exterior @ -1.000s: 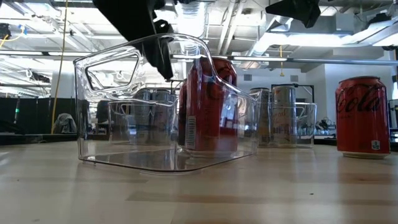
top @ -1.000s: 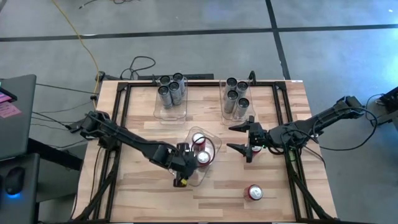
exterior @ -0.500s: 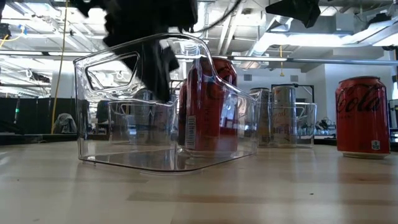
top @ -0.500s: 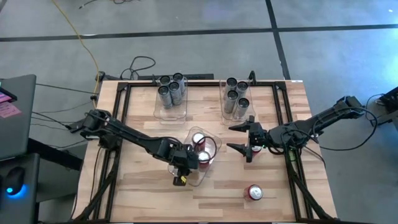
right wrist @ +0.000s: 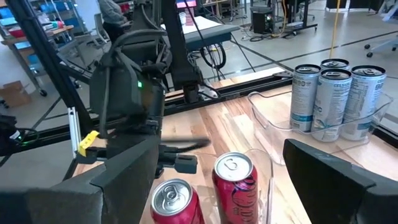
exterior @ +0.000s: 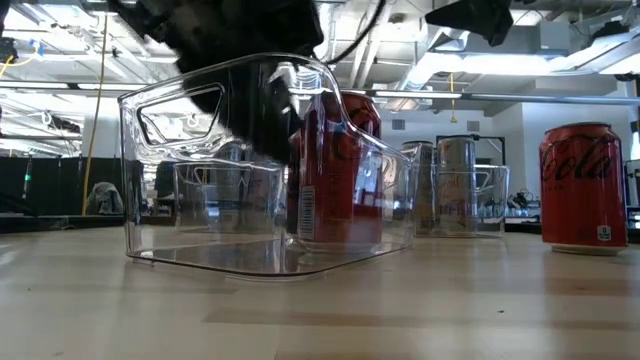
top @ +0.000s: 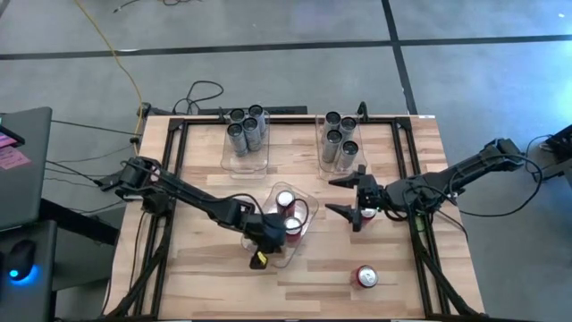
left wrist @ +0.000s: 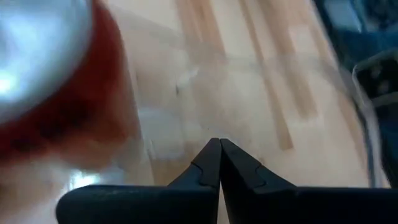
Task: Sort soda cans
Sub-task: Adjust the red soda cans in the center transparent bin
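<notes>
wooden table [top: 214,268], red cans [top: 286,200] crowding bin [top: 307,207]

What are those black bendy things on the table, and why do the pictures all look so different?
They are two robot arms sorting soda cans. Each ends in a gripper, a two-finger pincher. One camera looks down from above, one sits at table height, and one rides on each wrist. The left gripper is shut and empty, reaching into a clear bin holding two red cans. The right gripper is open, holding nothing. Another red can stands alone on the wooden table. Two bins at the back hold silver cans.
</notes>
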Tool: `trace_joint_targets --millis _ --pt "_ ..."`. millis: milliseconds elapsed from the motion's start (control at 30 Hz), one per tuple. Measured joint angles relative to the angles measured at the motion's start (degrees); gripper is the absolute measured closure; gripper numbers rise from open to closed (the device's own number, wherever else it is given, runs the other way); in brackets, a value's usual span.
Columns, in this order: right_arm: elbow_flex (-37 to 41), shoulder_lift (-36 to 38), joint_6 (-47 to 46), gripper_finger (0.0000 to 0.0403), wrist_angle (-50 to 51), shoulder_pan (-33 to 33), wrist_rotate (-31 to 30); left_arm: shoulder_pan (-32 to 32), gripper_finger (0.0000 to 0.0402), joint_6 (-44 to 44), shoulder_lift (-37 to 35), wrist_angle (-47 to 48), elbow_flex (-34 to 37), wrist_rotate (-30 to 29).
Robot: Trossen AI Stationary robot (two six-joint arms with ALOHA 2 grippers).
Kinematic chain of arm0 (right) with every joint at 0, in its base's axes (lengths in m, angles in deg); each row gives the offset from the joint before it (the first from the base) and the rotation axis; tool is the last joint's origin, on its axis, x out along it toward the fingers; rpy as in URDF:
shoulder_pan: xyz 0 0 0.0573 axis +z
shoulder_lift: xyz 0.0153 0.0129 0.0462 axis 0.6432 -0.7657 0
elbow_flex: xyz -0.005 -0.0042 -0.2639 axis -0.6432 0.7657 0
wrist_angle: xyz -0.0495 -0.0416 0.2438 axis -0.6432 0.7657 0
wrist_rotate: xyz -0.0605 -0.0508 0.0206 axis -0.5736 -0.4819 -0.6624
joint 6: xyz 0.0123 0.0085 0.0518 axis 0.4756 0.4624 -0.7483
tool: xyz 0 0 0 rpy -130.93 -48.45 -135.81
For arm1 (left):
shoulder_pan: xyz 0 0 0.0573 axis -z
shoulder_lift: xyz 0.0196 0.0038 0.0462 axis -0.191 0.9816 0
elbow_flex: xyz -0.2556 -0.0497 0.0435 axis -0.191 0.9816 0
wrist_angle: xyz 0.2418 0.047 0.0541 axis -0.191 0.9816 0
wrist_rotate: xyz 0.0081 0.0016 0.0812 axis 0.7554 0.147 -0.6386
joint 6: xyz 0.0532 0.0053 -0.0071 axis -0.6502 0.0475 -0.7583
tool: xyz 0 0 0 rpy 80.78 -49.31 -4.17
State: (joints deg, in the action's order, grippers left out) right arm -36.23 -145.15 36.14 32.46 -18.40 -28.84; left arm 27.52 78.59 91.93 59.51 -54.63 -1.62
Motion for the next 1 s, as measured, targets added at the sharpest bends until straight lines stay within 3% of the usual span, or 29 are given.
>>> trace_joint_targets --millis 100,367,600,800,1000 --pt "0.0 0.0 -0.06 0.0037 -0.01 -0.09 0.0 -0.29 0.0401 1.99 -0.02 -5.39 1.04 -4.7" --pt "0.0 0.0 -0.06 0.0037 -0.04 -0.09 0.0 -1.65 0.0401 3.3 -0.02 -8.93 1.25 -11.55" --pt "0.0 0.0 -0.06 0.0037 0.2 -0.09 0.0 -1.96 0.0401 4.16 -0.04 -8.04 1.24 -12.22" --pt "0.0 0.0 -0.06 0.0037 0.23 -0.09 0.0 -0.58 0.0401 4.81 -0.04 -3.81 1.24 -6.46" --pt "0.0 0.0 -0.06 0.0037 0.22 -0.09 0.0 0.02 0.0401 7.92 -0.04 -3.62 1.24 -10.41"
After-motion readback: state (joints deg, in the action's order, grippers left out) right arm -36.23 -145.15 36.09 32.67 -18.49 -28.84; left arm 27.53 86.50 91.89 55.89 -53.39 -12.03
